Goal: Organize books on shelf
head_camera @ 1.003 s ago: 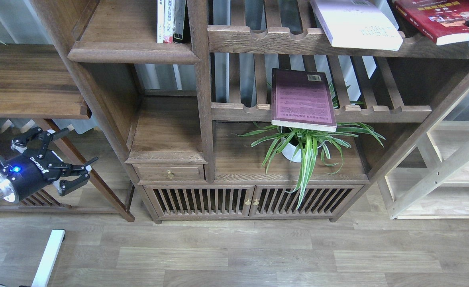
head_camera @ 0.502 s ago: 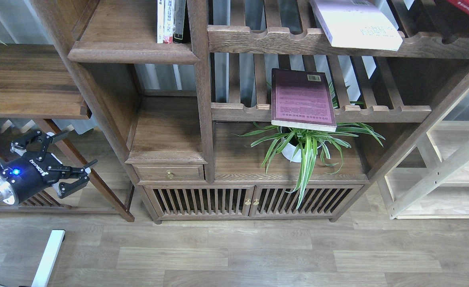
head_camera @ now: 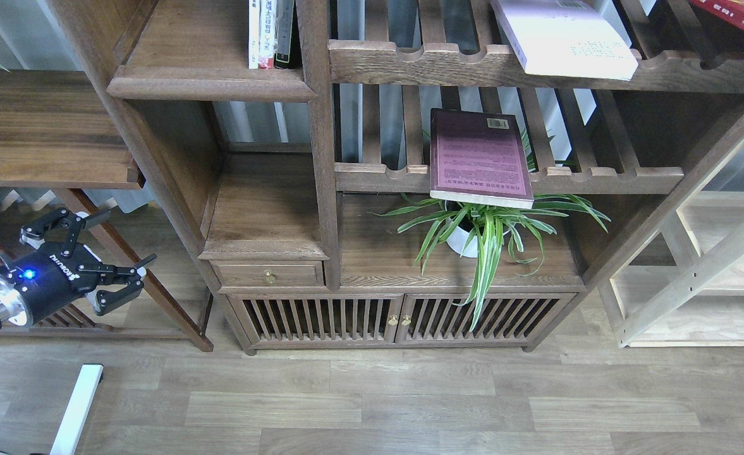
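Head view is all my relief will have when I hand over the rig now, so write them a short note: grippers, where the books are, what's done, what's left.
Left gripper: open, empty, low at the left, away from the bookcase.
Right gripper: not in view.
Books: a few upright books on the solid shelf, top left. Pale book lies flat on the upper slatted rack, overhanging its front rail. Maroon book lies flat on the lower slatted rack, overhanging above the potted plant. Red book only partly visible, top right corner.
Done: a few books stand on the shelf.
Left: pale, maroon and red books.
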Tool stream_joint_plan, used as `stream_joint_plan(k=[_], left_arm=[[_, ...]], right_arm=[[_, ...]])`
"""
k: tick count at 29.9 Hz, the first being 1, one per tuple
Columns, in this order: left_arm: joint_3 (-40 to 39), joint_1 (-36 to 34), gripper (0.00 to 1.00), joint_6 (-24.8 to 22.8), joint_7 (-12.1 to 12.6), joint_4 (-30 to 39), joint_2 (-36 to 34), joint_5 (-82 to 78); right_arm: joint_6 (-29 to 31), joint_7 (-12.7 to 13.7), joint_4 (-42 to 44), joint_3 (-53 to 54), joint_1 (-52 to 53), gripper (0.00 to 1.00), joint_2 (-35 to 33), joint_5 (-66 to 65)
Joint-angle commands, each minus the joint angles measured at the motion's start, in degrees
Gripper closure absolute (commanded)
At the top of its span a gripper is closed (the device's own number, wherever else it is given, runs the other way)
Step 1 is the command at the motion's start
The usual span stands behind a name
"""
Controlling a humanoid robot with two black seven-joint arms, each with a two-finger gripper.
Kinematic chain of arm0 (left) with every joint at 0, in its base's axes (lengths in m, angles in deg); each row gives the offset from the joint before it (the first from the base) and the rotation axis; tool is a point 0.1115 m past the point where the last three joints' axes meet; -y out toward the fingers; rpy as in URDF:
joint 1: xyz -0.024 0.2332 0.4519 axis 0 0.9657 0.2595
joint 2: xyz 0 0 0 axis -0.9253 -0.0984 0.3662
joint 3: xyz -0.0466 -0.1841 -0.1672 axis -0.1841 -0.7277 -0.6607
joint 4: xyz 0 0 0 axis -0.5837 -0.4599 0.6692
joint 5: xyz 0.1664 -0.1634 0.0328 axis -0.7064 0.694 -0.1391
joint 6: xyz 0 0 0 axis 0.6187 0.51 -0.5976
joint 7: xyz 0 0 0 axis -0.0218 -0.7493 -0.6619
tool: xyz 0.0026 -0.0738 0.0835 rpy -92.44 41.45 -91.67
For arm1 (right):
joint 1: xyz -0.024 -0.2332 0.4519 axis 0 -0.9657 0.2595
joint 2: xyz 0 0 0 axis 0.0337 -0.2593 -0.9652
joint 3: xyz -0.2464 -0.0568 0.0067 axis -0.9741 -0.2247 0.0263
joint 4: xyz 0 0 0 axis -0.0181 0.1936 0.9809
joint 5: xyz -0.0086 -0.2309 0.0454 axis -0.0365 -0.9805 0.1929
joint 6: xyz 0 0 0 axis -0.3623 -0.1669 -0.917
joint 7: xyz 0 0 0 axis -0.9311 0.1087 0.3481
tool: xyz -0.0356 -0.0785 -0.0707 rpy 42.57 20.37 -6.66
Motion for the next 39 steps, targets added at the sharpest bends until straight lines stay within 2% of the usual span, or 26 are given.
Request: stream_joint_plan(k=[1,9,15,20,28,39], left_arm=[[0.04,0.05,0.02,-0.01,0.0,-0.01,0.01,0.0],[-0.05,0.05,0.02,-0.01,0.0,-0.01,0.01,0.0],[0.04,0.05,0.02,-0.09,0.0,0.08,0.01,0.0],[-0.05,-0.04,0.02,-0.09,0.0,0.08,0.1,0.0],[-0.05,-0.04,0.02,-0.01,0.17,0.08,0.45,0.0],[0.04,-0.04,0.02,-0.09,0.53,0.08,2.29,0.17]], right_arm=[[0.0,0.01,-2.31,0.08,-0.01,0.98,-2.27,2.03],[0.7,0.01,-6.97,0.17,-0.01,0.98,-8.16,4.24],[4.91,0.01,-9.17,0.17,0.08,0.98,-12.81,4.85],[10.89,0.01,-9.61,0.35,0.69,0.98,-17.21,5.2],[14.58,0.01,-9.79,0.35,0.78,0.98,-23.17,7.49],[23.02,0.01,-9.79,-2.46,0.69,0.97,-23.17,8.28]])
